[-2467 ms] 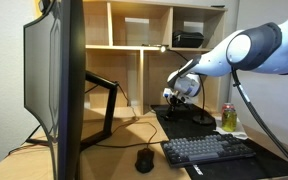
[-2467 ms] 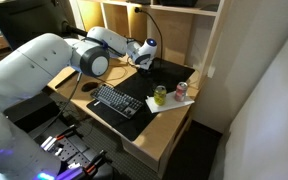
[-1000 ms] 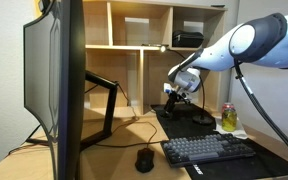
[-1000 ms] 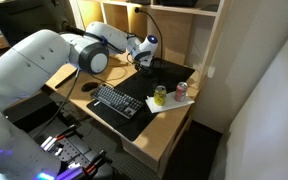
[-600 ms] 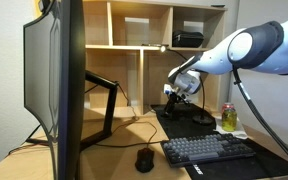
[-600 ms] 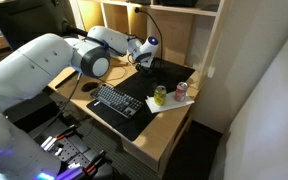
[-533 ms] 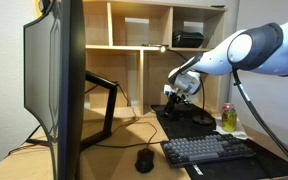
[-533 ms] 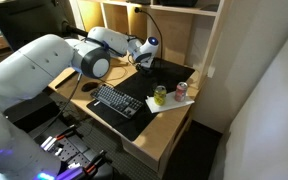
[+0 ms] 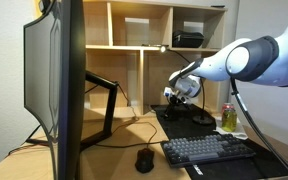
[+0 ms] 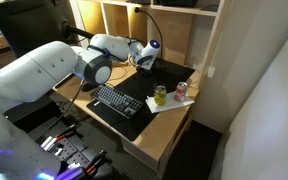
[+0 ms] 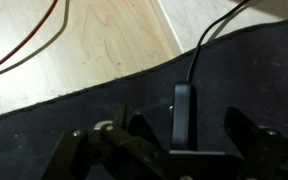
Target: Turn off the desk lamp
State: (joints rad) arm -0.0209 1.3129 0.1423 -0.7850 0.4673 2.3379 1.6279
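Desk lamp [image 9: 150, 47], lit: gripper [image 11: 170, 150], jaws apart, faces inline cord switch [image 11: 181, 112] at 12 o'clock; off-centre press may push it aside.

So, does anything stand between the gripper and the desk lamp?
Nothing visible does. The gripper hangs close beside the desk lamp over the black mat, fingers open; only a small black block on a cable lies below them.

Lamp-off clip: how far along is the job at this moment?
Done: nothing that shows; the lamp still glows in both exterior views. In hand: the gripper hangs low over the black mat, fingers open either side of a small block on a cable. Left: switching the light off.
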